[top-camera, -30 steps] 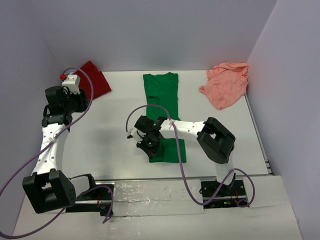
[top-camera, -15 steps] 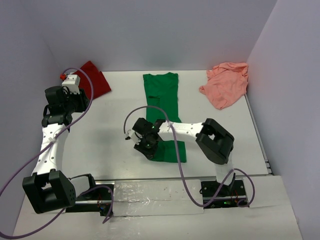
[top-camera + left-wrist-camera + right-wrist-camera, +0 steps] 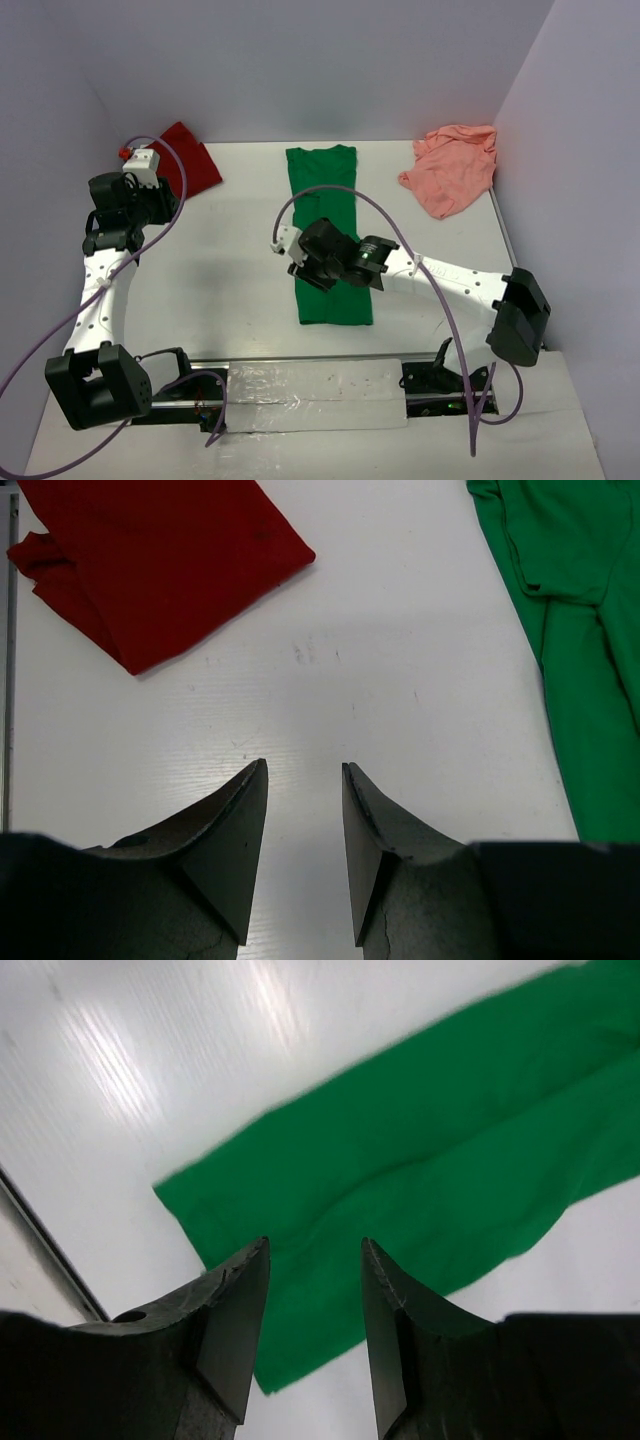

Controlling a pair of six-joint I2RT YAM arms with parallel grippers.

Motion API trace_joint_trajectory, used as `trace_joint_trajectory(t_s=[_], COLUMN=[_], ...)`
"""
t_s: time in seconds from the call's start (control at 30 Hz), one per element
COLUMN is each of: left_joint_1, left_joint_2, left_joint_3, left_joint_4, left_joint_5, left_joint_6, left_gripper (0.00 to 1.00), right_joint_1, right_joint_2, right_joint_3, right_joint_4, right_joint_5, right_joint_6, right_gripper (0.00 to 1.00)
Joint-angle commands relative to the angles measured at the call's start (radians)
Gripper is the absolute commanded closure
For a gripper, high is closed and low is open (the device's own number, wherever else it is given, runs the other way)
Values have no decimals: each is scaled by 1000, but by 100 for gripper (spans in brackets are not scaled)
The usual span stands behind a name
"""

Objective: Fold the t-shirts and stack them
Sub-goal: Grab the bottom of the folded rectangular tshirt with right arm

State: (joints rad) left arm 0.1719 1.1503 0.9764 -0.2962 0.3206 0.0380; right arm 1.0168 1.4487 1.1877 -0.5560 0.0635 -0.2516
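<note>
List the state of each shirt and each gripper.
green t-shirt: folded into a long strip, lying flat.
dark red t-shirt: flattish, one edge rumpled.
salmon pink t-shirt: crumpled, unfolded.
left gripper: open, empty.
right gripper: open, empty, over the green t-shirt.

readable text: none found | labels, brands: none made out | numbers, signs: none made out | views checked: top external, left wrist, right wrist
</note>
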Motion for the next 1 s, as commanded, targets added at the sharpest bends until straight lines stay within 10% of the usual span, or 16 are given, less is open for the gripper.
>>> trace_joint_trajectory(t_s=[0.0,0.97], left_joint_1=[6,8], left_joint_2=[-23,-23], left_joint_3=[4,5], left_joint_4=[19,15], left_joint_5=[17,-3], left_joint_6=[0,5], left_gripper=[56,56], right_joint_1=[5,313], right_joint_2=[-1,93], right_joint_3=[-91,-349], right_joint_4=[-99,50], right_joint_5=[42,167], right_joint_6=[-25,-71], right_gripper=[51,51])
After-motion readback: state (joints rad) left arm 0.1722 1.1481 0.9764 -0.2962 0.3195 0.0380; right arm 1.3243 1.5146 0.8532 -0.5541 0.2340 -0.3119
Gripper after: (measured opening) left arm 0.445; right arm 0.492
